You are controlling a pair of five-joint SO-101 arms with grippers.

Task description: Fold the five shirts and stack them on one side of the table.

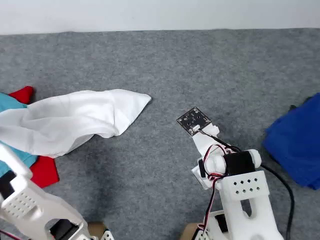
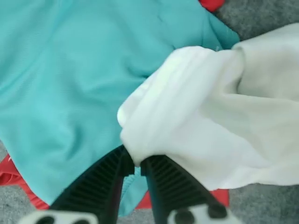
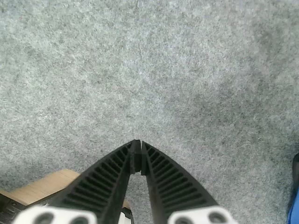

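Observation:
A white shirt lies bunched across the left of the grey table, over a teal shirt and a red shirt. My left gripper is shut on a fold of the white shirt, with the teal shirt spread beneath it and red cloth showing under that. A blue shirt rests at the table's right edge. My right gripper is shut on nothing above bare grey felt; its arm stands at the front centre-right.
The grey felt table stretches open between the white shirt and the blue one. A black cable runs beside the right arm's base. The left arm's white body sits at the front left corner.

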